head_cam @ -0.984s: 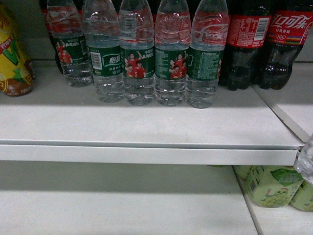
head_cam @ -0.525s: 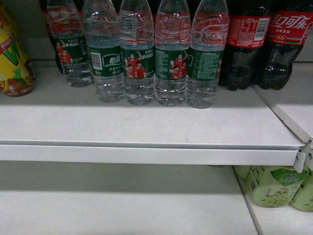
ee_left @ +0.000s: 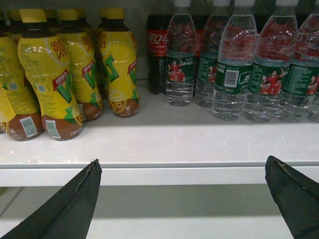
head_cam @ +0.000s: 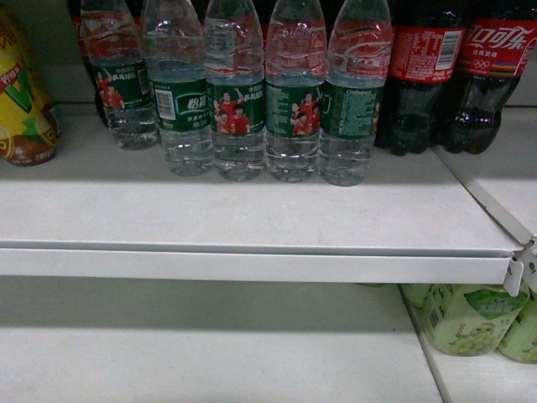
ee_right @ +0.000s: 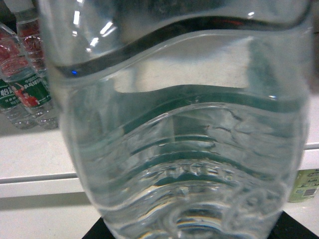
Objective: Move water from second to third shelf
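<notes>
While the head view shows neither arm, we read the right claw (ee_right: 194, 234) from its own wrist camera: only dark edges show at 6 o'clock, and it appears to be pinching the clear ribbed plastic water bottle (ee_right: 179, 124), which fills nearly the whole frame and hangs clear of any shelf. We judge its long axis to run from 12 to 6 o'clock, upright against the level shelf edge behind it. Outward from the claw, the white lower shelf (ee_right: 35, 219) lies at 7 o'clock, below the white upper shelf lip (ee_right: 30, 181); that bare board is where we think the bottle must go down. The other green-labelled water bottles (ee_right: 25, 94) stand at 9 o'clock on the upper board. The left claw (ee_left: 182, 162) hangs spread and empty before the shelf edge, so the right arm is the nearer one.
</notes>
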Robot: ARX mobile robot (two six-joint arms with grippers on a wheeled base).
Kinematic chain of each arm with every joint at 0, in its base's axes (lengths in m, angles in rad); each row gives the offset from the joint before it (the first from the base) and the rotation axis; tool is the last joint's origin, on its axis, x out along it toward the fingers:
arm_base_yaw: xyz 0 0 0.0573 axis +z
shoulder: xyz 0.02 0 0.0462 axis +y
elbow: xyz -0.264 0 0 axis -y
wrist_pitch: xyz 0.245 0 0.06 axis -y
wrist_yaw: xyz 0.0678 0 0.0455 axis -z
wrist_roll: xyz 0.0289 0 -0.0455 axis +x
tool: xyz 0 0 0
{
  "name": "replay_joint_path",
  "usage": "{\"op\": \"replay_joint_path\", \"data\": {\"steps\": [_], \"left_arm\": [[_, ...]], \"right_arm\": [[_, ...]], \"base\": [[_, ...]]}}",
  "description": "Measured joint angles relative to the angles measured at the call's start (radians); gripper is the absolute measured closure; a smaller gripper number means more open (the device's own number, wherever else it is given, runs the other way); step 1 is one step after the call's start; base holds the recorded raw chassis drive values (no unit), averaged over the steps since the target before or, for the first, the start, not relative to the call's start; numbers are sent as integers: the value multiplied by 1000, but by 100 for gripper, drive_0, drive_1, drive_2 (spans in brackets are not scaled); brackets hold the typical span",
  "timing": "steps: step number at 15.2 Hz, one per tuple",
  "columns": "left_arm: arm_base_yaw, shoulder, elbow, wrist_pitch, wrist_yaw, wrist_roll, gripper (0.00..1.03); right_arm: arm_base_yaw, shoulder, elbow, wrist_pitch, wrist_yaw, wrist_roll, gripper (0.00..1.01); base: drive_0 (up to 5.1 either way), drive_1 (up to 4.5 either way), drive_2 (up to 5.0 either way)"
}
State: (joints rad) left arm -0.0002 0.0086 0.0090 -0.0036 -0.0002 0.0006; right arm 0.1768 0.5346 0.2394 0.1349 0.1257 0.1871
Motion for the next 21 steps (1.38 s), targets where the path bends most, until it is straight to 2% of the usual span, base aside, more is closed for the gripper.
{"op": "replay_joint_path", "data": {"steps": [21], "left_arm": [[0, 0, 0, 0, 0, 0, 5]], "right_arm": [[0, 0, -8, 0, 1, -1, 62]], "base": [[0, 0, 0]]}}
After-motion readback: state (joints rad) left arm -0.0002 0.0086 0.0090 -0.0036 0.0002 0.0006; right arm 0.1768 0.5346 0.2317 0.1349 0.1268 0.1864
